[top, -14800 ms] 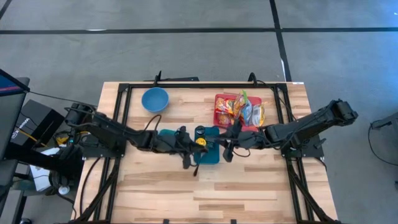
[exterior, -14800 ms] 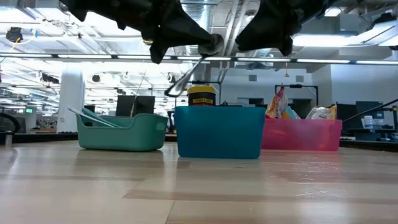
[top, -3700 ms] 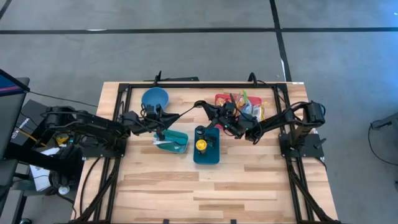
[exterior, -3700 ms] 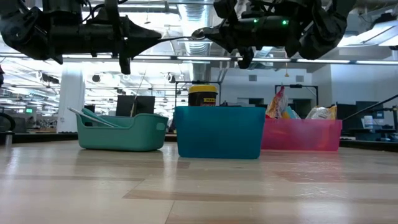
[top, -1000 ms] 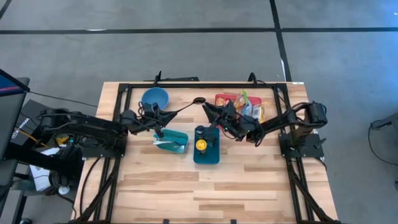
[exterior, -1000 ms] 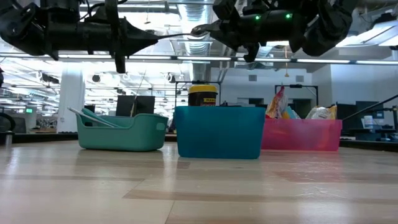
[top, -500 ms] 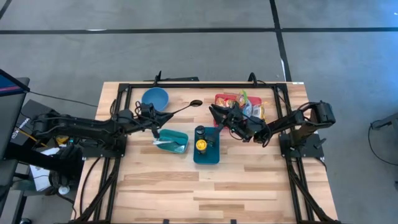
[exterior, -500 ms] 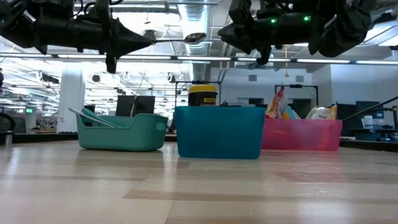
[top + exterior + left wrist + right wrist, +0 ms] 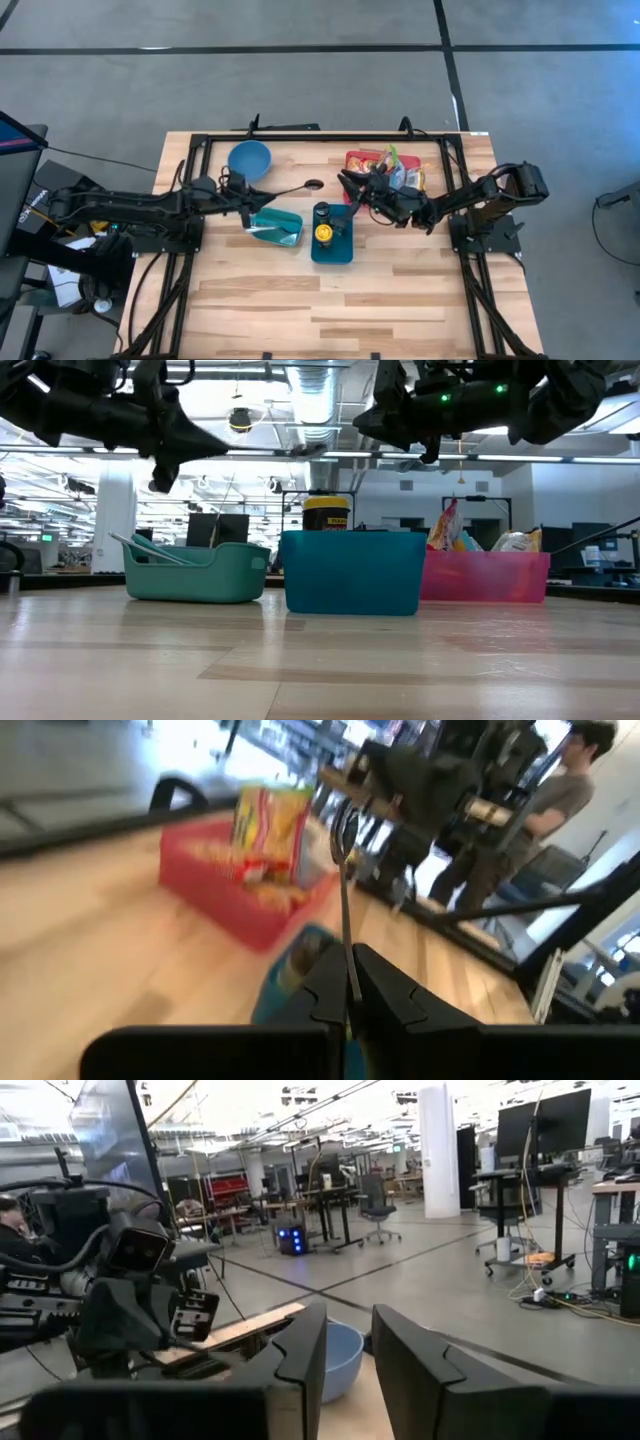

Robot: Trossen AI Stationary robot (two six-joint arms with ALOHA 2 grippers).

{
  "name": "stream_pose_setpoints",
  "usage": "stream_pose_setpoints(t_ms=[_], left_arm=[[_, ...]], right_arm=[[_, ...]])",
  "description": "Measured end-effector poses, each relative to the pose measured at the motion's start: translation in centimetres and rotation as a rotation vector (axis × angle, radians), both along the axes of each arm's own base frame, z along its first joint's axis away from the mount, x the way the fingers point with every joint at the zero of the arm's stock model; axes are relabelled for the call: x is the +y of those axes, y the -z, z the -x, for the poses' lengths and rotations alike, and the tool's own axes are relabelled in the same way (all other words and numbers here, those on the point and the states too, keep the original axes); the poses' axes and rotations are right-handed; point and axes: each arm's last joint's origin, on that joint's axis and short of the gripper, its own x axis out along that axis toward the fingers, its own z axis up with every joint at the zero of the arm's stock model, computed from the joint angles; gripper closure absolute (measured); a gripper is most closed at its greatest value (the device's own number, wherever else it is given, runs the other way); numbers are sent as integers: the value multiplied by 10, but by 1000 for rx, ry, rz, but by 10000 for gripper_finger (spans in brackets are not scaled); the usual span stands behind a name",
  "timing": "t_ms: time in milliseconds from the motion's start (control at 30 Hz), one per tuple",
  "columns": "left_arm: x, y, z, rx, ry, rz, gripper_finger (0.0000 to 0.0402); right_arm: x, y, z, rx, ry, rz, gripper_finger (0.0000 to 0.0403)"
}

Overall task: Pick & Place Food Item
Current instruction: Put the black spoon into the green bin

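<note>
My left gripper (image 9: 250,196) hovers over the table's left middle, shut on a thin metal spoon (image 9: 290,189) whose bowl (image 9: 314,185) points toward the table's right. My right gripper (image 9: 346,182) hangs above the red basket's left side. It faces the spoon's bowl with a gap between its fingers (image 9: 300,1350) and nothing in it. A yellow-lidded jar (image 9: 323,232) stands in the blue bin. Bright snack packets (image 9: 392,172) stand in a red basket (image 9: 487,577) at the back right. My left gripper pinches the spoon's handle near its free end (image 9: 352,982) between its two fingers. The fingers come roughly level from the table's left and run along the handle. The spoon sticks out ahead of them, its bowl (image 9: 344,823) clear of everything below.
A teal bin (image 9: 277,228) holding utensils sits beside the blue bin, under the spoon. A blue bowl (image 9: 249,158) stands at the back left. A black frame (image 9: 200,140) runs along the table's far edge and both sides. The near half inside it is bare wood (image 9: 330,310). A person (image 9: 560,795) stands beyond the table.
My left gripper has drawn back toward the table's left edge and tipped down a little. The spoon has gone with it, its bowl swinging lower and toward the near edge. My right gripper has pulled back toward the right edge, away from the spoon's bowl.
</note>
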Motion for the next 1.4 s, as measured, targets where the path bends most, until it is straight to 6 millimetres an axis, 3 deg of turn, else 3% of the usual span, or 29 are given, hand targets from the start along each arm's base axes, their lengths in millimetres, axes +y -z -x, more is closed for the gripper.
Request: stream_pose_setpoints(t_ms=[267,467,667,933,1200,1400], left_arm=[[2,16,6,155,25,136,400],[3,16,11,165,114,223,400],[5,24,23,260,81,322,400],[2,24,27,280,153,407,400],[1,36,34,409,131,464,400],[0,34,35,389,146,479,400]], right_arm=[[0,2,0,26,0,1,323],[0,3,0,36,0,2,323],[0,4,-1,43,0,2,324],[0,4,-1,42,0,2,323],[0,5,-1,49,-1,-3,323],[0,6,-1,59,-2,-7,323]])
